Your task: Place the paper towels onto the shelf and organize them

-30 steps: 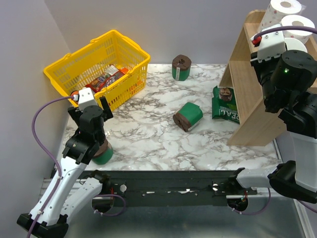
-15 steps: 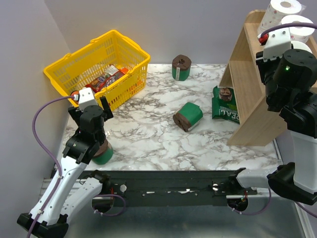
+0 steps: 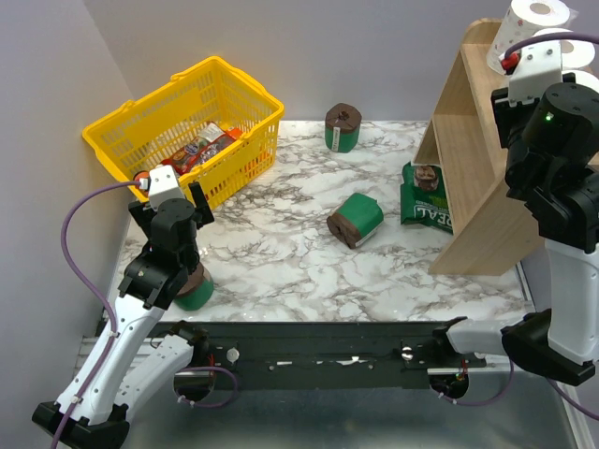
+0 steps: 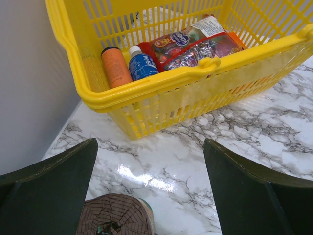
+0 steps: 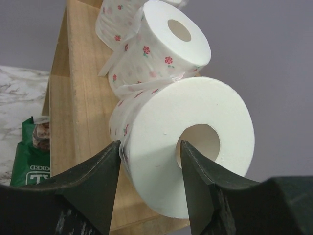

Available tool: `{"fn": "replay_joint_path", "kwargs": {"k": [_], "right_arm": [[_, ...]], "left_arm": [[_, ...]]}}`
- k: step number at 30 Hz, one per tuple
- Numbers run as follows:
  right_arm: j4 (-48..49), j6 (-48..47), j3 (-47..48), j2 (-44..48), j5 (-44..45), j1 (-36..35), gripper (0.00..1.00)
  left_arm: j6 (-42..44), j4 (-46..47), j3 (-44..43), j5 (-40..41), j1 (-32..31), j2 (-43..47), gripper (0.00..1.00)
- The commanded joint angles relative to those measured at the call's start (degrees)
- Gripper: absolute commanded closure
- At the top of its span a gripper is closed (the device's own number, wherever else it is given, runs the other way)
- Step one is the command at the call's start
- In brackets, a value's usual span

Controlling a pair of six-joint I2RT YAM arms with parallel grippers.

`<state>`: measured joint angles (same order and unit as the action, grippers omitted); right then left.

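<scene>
My left claw [image 4: 150, 144] is spread wide and held high over the table [image 3: 281, 253], near its left front corner. Well below it a green roll [image 4: 117, 215] stands on end with its brown end up, clear of my left finger. Ahead of that claw stands the basket [image 4: 146, 83], holding an orange bottle [image 4: 116, 66], a blue bottle [image 4: 142, 63] and some shiny packets [image 4: 195, 41].

My right claw [image 5: 149, 144] is up at the top of the shelf [image 5: 83, 98], on the right side of the table. Three white rolls lie there in a row, side by side and touching, their open cores toward my wrist camera: the near roll [image 5: 195, 122], the middle roll [image 5: 161, 49] behind it and the far roll [image 5: 115, 19] at the back. My right jaws stand partway apart, one tip at the near roll's outer edge and the other at the rim of its core, so the paper wall shows in the gap. I cannot tell whether they pinch it or are clear of it.

Two more green rolls are out on the table, well apart from both claws: the upright roll [image 3: 343, 127] near the far edge, and the tipped roll [image 3: 357, 219] lying on its side about mid-table. A green packet [image 3: 426, 196] leans at the foot of the shelf.
</scene>
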<state>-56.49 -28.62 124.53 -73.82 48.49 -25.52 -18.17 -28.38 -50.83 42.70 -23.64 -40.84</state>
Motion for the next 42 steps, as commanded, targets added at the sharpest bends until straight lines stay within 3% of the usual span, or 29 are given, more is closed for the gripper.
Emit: {"fn": "replay_joint_path", "kwargs": {"k": [1, 14, 28, 42], "right_arm": [[4.1, -3.5, -0.9, -0.8, 1.6, 0.8, 0.39], [10.0, -7.5, -3.6, -2.8, 3.2, 4.7, 0.32], [15.3, -10.6, -2.0, -3.8, 4.7, 5.2, 0.16], [26.0, -19.1, -2.1, -3.3, 9.4, 5.3, 0.18]], "left_arm": [[0.0, 1.0, 0.2, -0.2, 0.0, 0.1, 0.01], [0.0, 1.0, 0.2, -0.1, 0.0, 0.3, 0.01], [-0.1, 1.0, 0.1, -0.4, 0.0, -0.1, 0.01], [-0.1, 1.1, 0.2, -0.2, 0.0, 0.3, 0.01]]}}
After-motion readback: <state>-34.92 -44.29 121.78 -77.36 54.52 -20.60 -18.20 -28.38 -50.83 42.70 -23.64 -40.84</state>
